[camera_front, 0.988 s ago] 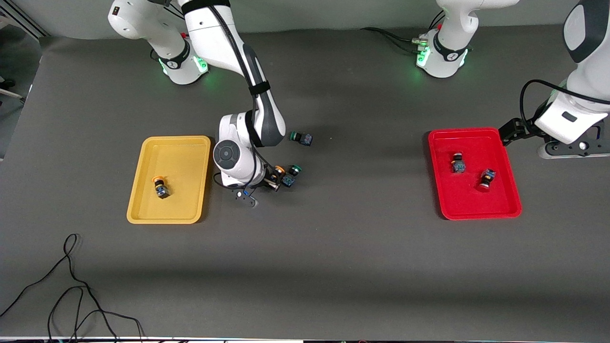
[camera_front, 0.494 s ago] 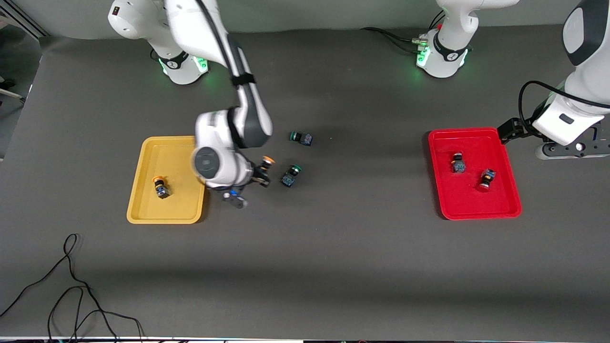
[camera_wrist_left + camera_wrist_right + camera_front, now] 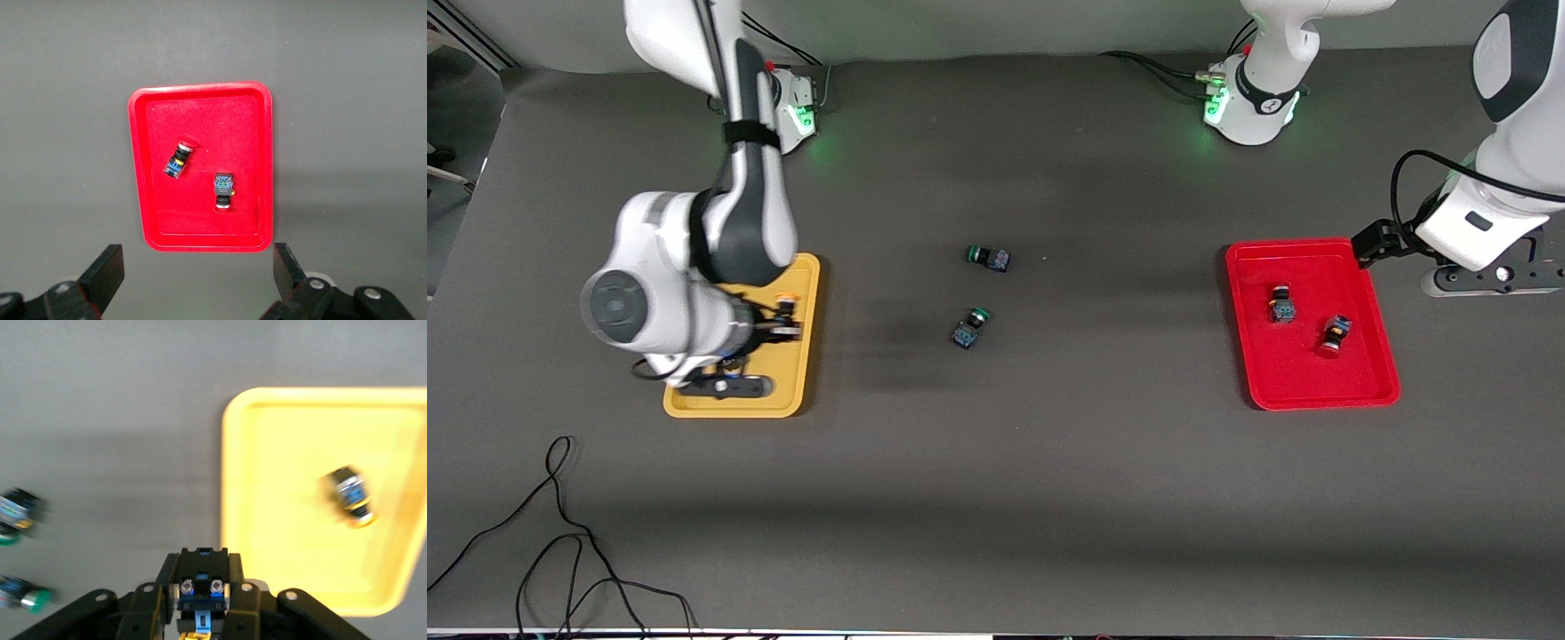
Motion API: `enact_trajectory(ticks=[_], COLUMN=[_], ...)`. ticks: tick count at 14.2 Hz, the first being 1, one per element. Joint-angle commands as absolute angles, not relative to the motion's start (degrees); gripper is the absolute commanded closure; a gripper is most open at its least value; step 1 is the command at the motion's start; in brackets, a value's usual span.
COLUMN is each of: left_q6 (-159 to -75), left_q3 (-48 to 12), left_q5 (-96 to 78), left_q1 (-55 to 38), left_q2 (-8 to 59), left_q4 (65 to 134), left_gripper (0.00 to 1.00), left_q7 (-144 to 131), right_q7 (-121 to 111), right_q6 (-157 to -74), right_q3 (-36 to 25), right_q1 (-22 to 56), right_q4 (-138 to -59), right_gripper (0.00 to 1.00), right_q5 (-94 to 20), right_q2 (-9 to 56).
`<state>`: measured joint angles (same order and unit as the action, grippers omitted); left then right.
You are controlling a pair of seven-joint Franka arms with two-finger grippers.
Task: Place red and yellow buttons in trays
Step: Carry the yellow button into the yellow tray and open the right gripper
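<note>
My right gripper (image 3: 780,324) is shut on a yellow-capped button (image 3: 785,305) and holds it over the yellow tray (image 3: 805,378), at the edge toward the table's middle. The right wrist view shows the held button (image 3: 202,579) between the jaws, the yellow tray (image 3: 267,453) and another yellow-capped button (image 3: 350,497) lying in it. The red tray (image 3: 1307,373) holds two red-capped buttons (image 3: 1282,304) (image 3: 1336,334). My left gripper (image 3: 1489,277) waits up in the air beside the red tray, open and empty. The left wrist view shows the red tray (image 3: 200,100) and both buttons (image 3: 178,160) (image 3: 224,190).
Two green-capped buttons (image 3: 989,258) (image 3: 969,327) lie on the dark table near its middle; they also show blurred in the right wrist view (image 3: 17,513) (image 3: 27,597). A loose black cable (image 3: 560,533) lies near the front edge at the right arm's end.
My right gripper has lifted the yellow-capped button from beside the green-capped button and carried it over to the yellow tray. The left arm has barely moved.
</note>
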<state>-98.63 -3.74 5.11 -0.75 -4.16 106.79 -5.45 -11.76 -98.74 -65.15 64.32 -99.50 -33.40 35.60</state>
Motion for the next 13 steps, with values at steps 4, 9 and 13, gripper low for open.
enact_trajectory(ticks=[4,9,13], left_q6=[-97.1,-96.7,-96.6], left_q3=[-4.1,-4.1,-4.1], left_q5=[4.4,4.4,4.4], left_q1=[-0.6,-0.7,-0.7], left_q2=[-4.0,-4.0,-3.7], left_q4=[106.0,106.1,106.1], left_gripper=[0.01,0.01,0.01], left_q7=[-4.5,-4.5,-4.5], right_q7=[-25.4,-25.1,-24.4], right_q6=[-114.9,-118.2,-117.7], right_q3=[-62.5,-58.7,-58.7], right_q1=[61.7,61.4,60.4], right_q4=[-113.4,-116.7,-114.9], right_gripper=[1.0,0.84,0.03], right_q5=[-37.6,-43.9,-43.8], right_q2=[36.6,40.0,39.8])
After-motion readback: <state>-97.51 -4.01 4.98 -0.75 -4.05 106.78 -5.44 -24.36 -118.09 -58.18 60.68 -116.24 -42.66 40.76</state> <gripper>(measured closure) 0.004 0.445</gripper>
